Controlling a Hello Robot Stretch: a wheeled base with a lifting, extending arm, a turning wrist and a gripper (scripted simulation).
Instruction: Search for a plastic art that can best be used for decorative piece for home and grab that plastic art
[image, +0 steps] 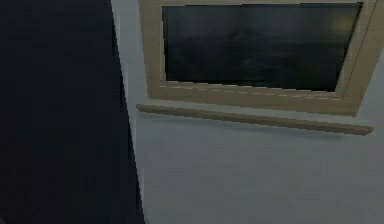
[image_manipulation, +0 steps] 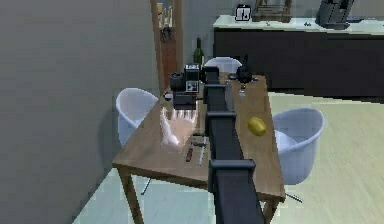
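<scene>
In the arm side view a pale pink hand-shaped sculpture (image_manipulation: 180, 128) stands on the wooden table (image_manipulation: 150, 155), on its left half. The dark arm bar (image_manipulation: 222, 140) reaches out over the tabletop. At its far end are the white marked squares, and left of them the gripper (image_manipulation: 181, 92), just beyond the hand sculpture. Small dark things crowd the tabletop around the gripper. I cannot tell whether it holds anything.
A yellow rounded thing (image_manipulation: 257, 126) and cutlery (image_manipulation: 197, 150) lie on the table. White chairs stand at its left (image_manipulation: 133, 110), right (image_manipulation: 302, 135) and far end (image_manipulation: 222, 64). A dark counter (image_manipulation: 300, 55) runs behind. The forward view has a beige-framed window (image: 255, 60) and a dark panel (image: 60, 120).
</scene>
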